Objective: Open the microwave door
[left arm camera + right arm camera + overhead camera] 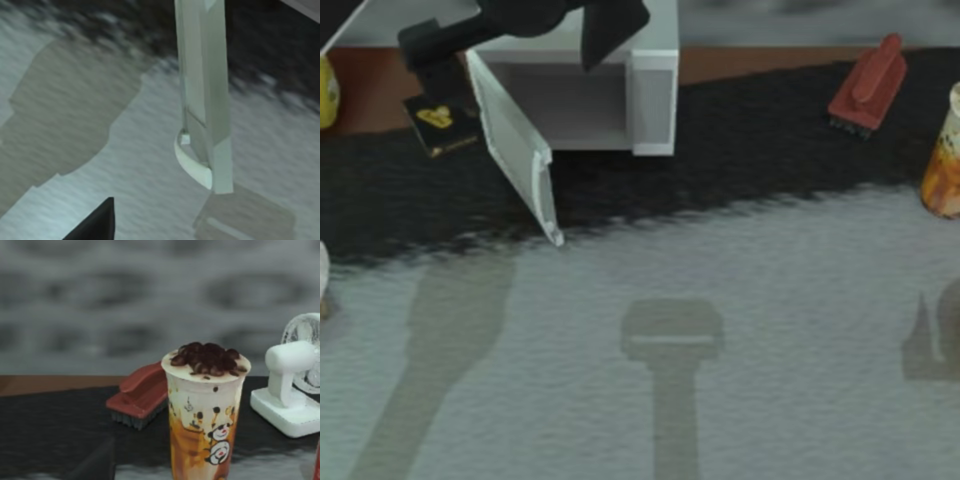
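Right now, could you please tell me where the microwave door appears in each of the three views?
Top view: the microwave door swings out at upper left, hinged to the microwave, cavity exposed.
Left wrist view: the door seen edge-on, centre, its curved handle at its free end.
Right wrist view: not in it; only a drink cup, red brush and white fan.
Shared landmark: the dark mat over the grey table.

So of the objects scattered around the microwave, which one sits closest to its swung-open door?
The small black card with a yellow logo, lying just left of the microwave door. The red brush and the drink cup sit far off on the table's right side.
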`<state>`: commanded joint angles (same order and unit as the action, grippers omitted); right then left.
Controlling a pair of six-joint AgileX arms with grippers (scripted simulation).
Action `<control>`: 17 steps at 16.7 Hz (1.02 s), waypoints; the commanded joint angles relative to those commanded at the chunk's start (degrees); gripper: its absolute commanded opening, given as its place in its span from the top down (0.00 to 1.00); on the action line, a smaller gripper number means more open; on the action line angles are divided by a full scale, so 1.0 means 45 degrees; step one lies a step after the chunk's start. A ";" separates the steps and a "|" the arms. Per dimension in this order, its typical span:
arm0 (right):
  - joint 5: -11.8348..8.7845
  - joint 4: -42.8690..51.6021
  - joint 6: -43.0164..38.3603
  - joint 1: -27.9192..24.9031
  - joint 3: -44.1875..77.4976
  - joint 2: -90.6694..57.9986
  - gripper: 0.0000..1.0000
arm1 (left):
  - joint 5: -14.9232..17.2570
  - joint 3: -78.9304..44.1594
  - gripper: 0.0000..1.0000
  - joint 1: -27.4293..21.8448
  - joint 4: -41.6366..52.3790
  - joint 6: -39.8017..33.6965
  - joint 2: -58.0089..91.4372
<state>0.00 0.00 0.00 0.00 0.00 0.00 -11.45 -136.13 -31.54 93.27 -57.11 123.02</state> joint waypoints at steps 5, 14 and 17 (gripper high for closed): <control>0.0000 0.0000 0.0000 0.0000 0.0000 0.0000 0.00 | -0.0875 -0.1393 0.00 -0.0351 0.1311 -0.1554 0.0620; 0.0000 0.0000 0.0000 0.0000 0.0000 0.0000 0.00 | -0.0844 0.0128 0.00 -0.0104 -0.0019 -0.1292 0.0311; 0.0000 0.0000 0.0000 0.0000 0.0000 0.0000 0.00 | -0.0815 0.2342 0.00 0.0134 -0.1826 -0.1060 -0.0099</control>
<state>0.00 0.00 0.00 0.00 0.00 0.00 -15.12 -125.59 -30.94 85.06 -61.88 122.57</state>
